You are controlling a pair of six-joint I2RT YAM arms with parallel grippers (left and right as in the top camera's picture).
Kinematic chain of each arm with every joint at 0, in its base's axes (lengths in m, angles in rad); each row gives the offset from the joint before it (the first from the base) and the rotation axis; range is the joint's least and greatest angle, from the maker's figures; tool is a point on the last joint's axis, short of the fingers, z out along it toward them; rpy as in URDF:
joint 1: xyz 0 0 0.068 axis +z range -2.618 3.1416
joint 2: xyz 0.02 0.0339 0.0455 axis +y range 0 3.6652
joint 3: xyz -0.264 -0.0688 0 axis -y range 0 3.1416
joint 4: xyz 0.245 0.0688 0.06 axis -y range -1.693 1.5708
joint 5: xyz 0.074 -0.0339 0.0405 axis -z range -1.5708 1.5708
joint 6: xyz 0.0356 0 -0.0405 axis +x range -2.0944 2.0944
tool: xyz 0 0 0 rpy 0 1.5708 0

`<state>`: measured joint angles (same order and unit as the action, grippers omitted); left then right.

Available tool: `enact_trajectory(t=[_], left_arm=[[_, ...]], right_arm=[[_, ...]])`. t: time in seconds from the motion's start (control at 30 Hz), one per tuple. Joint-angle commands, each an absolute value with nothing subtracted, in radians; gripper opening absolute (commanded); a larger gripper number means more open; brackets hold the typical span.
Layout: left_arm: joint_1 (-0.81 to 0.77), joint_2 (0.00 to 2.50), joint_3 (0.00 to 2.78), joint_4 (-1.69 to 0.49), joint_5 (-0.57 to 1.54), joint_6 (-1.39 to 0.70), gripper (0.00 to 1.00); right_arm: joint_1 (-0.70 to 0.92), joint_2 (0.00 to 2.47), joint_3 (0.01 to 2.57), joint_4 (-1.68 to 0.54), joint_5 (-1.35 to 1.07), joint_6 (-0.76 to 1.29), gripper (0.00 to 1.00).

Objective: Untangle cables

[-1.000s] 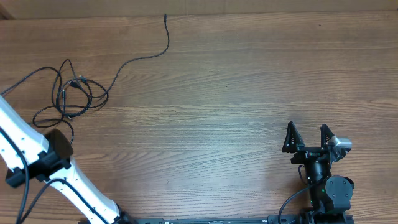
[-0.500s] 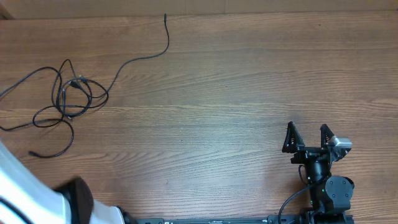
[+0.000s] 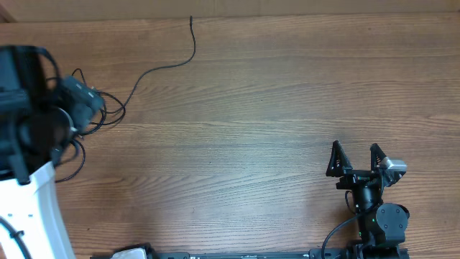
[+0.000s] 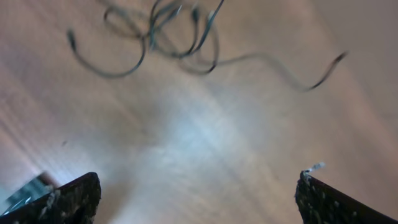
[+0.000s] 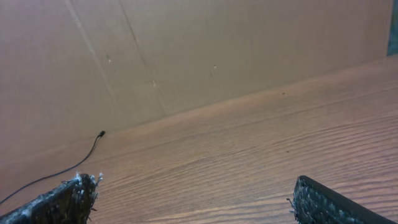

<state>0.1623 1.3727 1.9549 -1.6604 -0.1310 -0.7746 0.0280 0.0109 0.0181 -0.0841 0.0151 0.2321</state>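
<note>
The thin black cables point(image 3: 154, 68) lie at the table's left. Their tangle is mostly hidden in the overhead view under my left arm point(image 3: 32, 115), and one long tail curves up to the far edge point(image 3: 191, 19). In the left wrist view the looped tangle point(image 4: 180, 37) shows blurred ahead, with loose ends at the left point(image 4: 71, 36) and right point(image 4: 339, 57). My left gripper point(image 4: 196, 190) is open above the wood, nothing between its fingers. My right gripper point(image 3: 353, 155) stands open at the front right, far from the cables. The right wrist view shows only the tail's plug end point(image 5: 101, 133).
The wooden table point(image 3: 259, 108) stretches bare between the two arms. A brown cardboard wall point(image 5: 217, 50) rises along the table's far edge. The right arm's base and its thick black lead point(image 3: 338, 234) sit at the front right.
My left arm has swung from the front left corner up over the tangle and now covers most of it. The cables and the right arm have not moved.
</note>
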Motion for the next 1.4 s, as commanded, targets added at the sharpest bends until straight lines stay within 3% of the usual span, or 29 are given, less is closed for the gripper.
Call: enact_trajectory(t=[0.0, 0.47, 0.8, 1.1, 1.37], left_arm=[[0.134, 1.313, 1.812, -1.664, -0.133, -0.763, 1.00], [-0.004, 1.126, 1.169, -1.660, -0.138, -0.763, 1.00], [-0.006, 1.040, 0.925, -1.618, -0.031, -0.763, 1.00], [-0.008, 0.963, 0.823, -1.082, -0.012, -0.697, 1.00], [-0.015, 0.896, 0.679, -0.458, 0.131, -0.389, 1.00]], right_arm=[[0.033, 0.003, 0.008, -0.081, 0.022, 0.236, 1.00], [0.033, 0.003, 0.008, -0.081, 0.022, 0.236, 1.00], [0.033, 0.003, 0.008, -0.081, 0.022, 0.236, 1.00], [0.033, 0.003, 0.008, -0.081, 0.022, 0.236, 1.00], [0.033, 0.003, 0.008, -0.081, 0.022, 0.236, 1.00]])
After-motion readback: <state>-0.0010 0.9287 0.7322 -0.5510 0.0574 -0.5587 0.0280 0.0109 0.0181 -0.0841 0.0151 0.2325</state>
